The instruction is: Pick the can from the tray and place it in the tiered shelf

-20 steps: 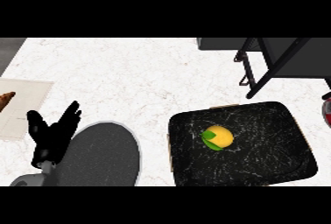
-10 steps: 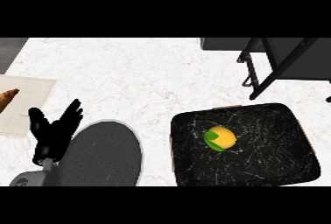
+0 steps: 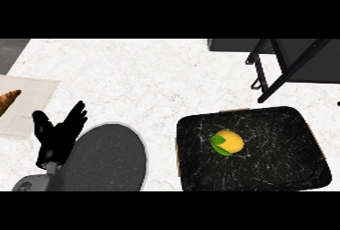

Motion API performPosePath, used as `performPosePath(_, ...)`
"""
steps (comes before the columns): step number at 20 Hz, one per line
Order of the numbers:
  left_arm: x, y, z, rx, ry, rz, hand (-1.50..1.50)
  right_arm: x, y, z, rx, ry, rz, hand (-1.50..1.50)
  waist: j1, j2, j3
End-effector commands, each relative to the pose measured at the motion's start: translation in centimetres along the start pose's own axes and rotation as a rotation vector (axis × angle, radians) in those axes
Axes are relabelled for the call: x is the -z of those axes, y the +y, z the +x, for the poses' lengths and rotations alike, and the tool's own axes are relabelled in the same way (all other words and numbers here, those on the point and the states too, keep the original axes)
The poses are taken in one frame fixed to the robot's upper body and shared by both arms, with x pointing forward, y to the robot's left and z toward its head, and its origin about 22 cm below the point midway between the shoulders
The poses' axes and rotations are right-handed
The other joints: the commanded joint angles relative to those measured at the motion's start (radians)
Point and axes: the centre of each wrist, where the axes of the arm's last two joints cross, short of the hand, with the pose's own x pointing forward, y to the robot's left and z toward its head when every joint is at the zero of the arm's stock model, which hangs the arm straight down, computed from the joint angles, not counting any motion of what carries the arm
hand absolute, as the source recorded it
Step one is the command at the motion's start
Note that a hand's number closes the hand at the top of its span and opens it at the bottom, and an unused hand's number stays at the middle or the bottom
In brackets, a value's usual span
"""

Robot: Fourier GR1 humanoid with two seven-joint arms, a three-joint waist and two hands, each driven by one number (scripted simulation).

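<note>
While the can sits in the black tray | left hand released, resting at lower left

We are reading no text, label, brand, number or sign here. The yellow-and-green round can in the black speckled square tray, at four o'clock in the view, is showing only colour patches, nothing legible.
</note>
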Motion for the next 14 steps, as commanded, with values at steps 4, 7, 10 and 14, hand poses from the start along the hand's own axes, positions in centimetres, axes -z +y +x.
performPosePath(4, 0.3, 0.0, -0.9, -0.001, 0.048, -0.011, 0.00, 3.9, 0.5, -2.5, -0.058, -0.009, 0.089, 1.50, 0.005, 0.009, -0.006)
performPosePath(7, 0.0, -0.8, -1.4, 0.002, 0.070, 0.012, 0.00, 4.9, 1.4, -2.2, -0.081, -0.028, 0.100, 1.50, 0.001, 0.006, -0.006)
performPosePath(10, 0.1, 0.1, -1.5, 0.005, 0.045, -0.004, 0.00, 6.4, 1.4, -3.1, -0.110, -0.023, 0.064, 1.50, 0.011, 0.010, -0.006)
performPosePath(14, 0.2, -0.3, -2.3, -0.013, 0.070, -0.009, 0.00, 7.7, 4.1, -4.7, -0.090, -0.016, 0.061, 1.50, 0.008, 0.010, -0.006)
